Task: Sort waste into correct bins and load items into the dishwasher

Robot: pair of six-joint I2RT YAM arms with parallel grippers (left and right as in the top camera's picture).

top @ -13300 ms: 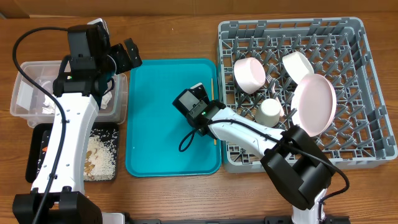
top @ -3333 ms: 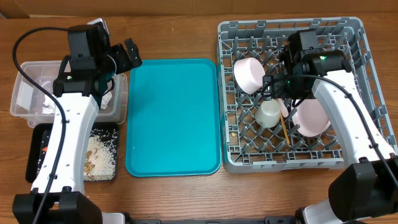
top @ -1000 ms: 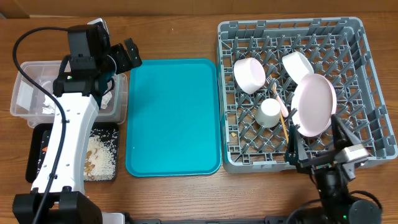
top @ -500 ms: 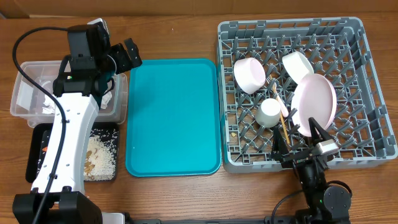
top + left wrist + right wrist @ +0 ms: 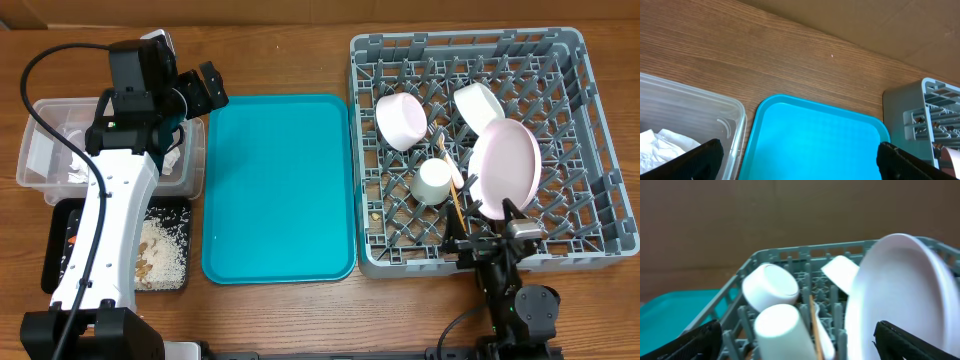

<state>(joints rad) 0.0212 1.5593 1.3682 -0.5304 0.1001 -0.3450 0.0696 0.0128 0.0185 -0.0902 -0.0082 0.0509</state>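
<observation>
The grey dishwasher rack [image 5: 612, 170] holds the pink plate [image 5: 505, 165] on edge, two white bowls [image 5: 402, 120] [image 5: 478, 102], a white cup [image 5: 433, 182] and the wooden stick [image 5: 457, 206]. My right gripper [image 5: 488, 232] hangs open at the rack's near edge, holding nothing. Its view looks in at the cup [image 5: 787, 330], the stick [image 5: 815, 325] and the plate [image 5: 900, 295] between the spread fingers of the right gripper [image 5: 800, 342]. My left gripper [image 5: 203, 92] is open and empty, raised beside the clear tub [image 5: 40, 150] of white napkins [image 5: 75, 170]. The black tray [image 5: 60, 222] holds pale food scraps [image 5: 160, 250].
The flat teal tray [image 5: 280, 190] lies bare between the bins and the rack. The left wrist view shows that teal tray [image 5: 815, 140] below the left gripper [image 5: 800, 162], the tub's rim [image 5: 735, 107], a napkin [image 5: 660, 147] and the rack's corner [image 5: 925, 115].
The right arm has drawn back to the near edge and shifted left, then settled. The stick lies in the rack. The left arm has not moved.
</observation>
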